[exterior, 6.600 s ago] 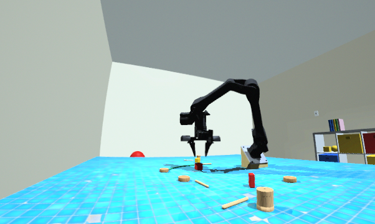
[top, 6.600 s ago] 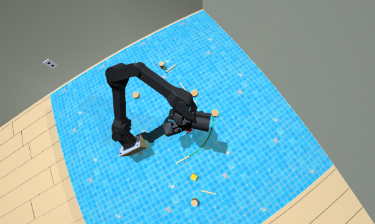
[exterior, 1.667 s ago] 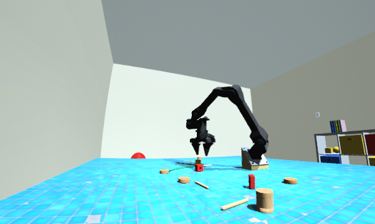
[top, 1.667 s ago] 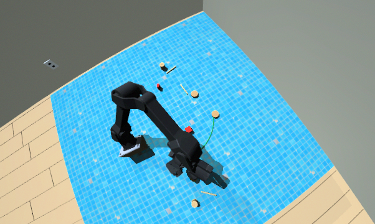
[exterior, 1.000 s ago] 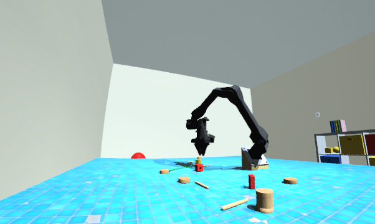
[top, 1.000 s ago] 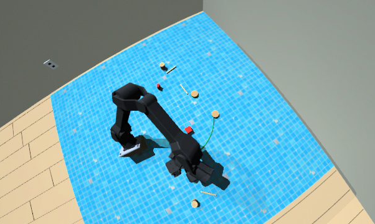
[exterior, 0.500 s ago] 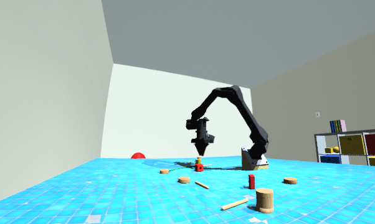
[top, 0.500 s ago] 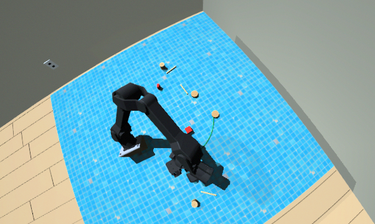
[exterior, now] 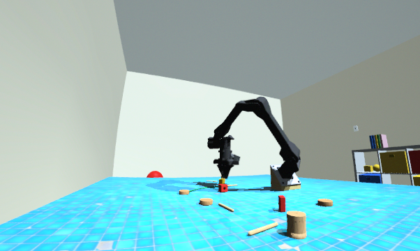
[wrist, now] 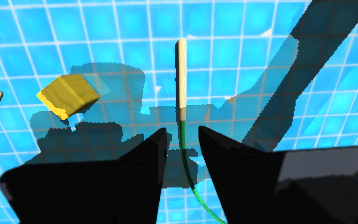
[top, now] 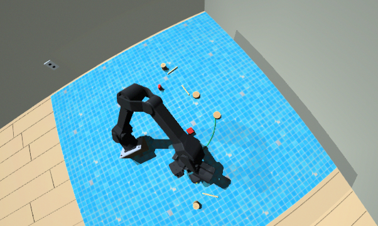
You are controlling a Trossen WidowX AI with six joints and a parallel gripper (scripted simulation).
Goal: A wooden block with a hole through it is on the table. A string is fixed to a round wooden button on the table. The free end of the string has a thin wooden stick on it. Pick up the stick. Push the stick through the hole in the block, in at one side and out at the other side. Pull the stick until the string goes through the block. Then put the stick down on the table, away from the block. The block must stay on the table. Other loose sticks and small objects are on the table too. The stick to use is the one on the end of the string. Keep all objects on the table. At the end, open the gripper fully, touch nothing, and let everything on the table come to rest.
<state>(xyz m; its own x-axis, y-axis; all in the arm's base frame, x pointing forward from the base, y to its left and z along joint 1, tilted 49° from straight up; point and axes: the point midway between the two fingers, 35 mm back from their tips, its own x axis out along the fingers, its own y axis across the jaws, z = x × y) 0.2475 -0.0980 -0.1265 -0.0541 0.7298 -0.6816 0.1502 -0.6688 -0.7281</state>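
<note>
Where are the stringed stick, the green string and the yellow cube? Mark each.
stringed stick (wrist: 181,75), wrist view, middle of its shaft
green string (top: 213,133), top view, mid-curve
yellow cube (wrist: 68,95), wrist view, its top face

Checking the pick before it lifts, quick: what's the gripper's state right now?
Gripper: partly closed, fingers astride the green string just behind the stick, gripping nothing yet.

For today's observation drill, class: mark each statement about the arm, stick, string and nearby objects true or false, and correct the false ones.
1. The gripper straddles the string end of the stick. True.
2. The string is red. False: green.
3. A yellow cube lies beside the stick. True.
4. The stick is lifted clear of the table. False: it lies on the tiles.
5. The string runs to a round button. True.
</note>
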